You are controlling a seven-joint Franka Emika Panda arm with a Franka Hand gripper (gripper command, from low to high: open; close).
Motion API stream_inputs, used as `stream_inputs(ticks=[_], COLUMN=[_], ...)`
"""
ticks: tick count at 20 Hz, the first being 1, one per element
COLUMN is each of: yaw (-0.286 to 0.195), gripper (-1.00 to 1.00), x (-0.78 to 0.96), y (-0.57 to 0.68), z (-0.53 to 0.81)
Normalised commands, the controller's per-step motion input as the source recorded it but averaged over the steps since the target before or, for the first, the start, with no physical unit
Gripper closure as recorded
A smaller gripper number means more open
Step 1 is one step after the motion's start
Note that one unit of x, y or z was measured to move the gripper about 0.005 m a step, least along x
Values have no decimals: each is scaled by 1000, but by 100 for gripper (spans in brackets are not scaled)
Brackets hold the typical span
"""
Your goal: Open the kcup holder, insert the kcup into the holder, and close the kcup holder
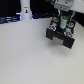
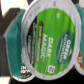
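In the exterior view my gripper (image 1: 62, 22) hangs just above the kcup holder (image 1: 60, 36), a black boxy block with a lighter grey front panel, at the exterior view's right. The gripper is shut on the kcup (image 2: 50, 42). In the wrist view the kcup's green foil lid with white rim fills most of the picture, very close to the camera. In the exterior view only small white and green bits (image 1: 65, 21) show between the fingers. I cannot tell whether the holder is open or shut. The wrist view does not show the holder clearly.
A white bottle-like object (image 1: 24, 10) stands at the back of the white table (image 1: 25, 55), toward the exterior view's left. A dark band with blue lights (image 1: 10, 19) runs along the table's far edge.
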Motion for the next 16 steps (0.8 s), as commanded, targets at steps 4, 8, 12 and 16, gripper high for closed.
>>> stream_inputs(ticks=[4,8,12,16], yaw=[0,-10,-20,-6], gripper=[100,100,100,100], x=[-107,-152,-39,-5], y=[-25,-172,-250,-146], z=[44,163,214,4])
